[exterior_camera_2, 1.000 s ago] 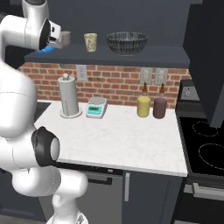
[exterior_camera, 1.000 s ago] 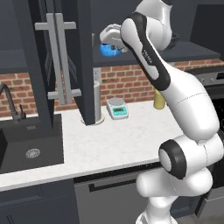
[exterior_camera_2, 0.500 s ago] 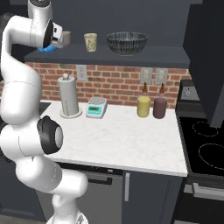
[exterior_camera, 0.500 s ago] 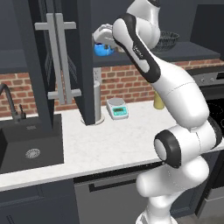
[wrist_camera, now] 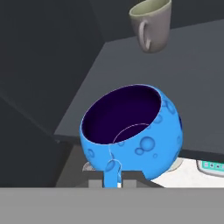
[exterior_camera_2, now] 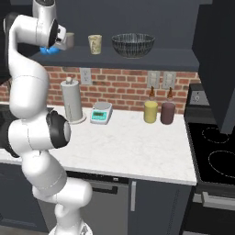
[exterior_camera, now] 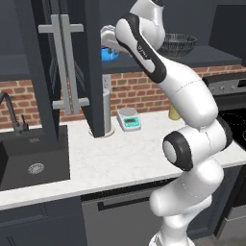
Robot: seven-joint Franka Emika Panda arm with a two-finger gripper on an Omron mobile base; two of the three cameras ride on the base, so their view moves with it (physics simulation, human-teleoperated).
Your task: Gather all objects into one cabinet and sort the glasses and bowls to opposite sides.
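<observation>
fingers [wrist_camera: 113, 174] clamping blue mug [wrist_camera: 133, 131], mouth tilted sideways

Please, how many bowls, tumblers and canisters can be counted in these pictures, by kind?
Bowls: 1 (wide dark mesh-patterned bowl)
Tumblers: 1 (small cream-beige tumbler)
Canisters: 2 (yellow canister, brown canister)
Total: 4

Red brick backsplash [exterior_camera_2: 124, 89] with grey outlets [exterior_camera_2: 159, 79]; white speckled counter [exterior_camera_2: 133, 149] over dark lower cabinets [exterior_camera_2: 158, 206]; black sink [exterior_camera: 31, 161] with dark faucet [exterior_camera: 12, 113] at the left; black cooktop [exterior_camera_2: 213, 153] at the right; paper towel roll [exterior_camera_2: 72, 100], small scale [exterior_camera_2: 101, 113], yellow canister [exterior_camera_2: 150, 111] and brown canister [exterior_camera_2: 168, 112] stand along the wall.
</observation>
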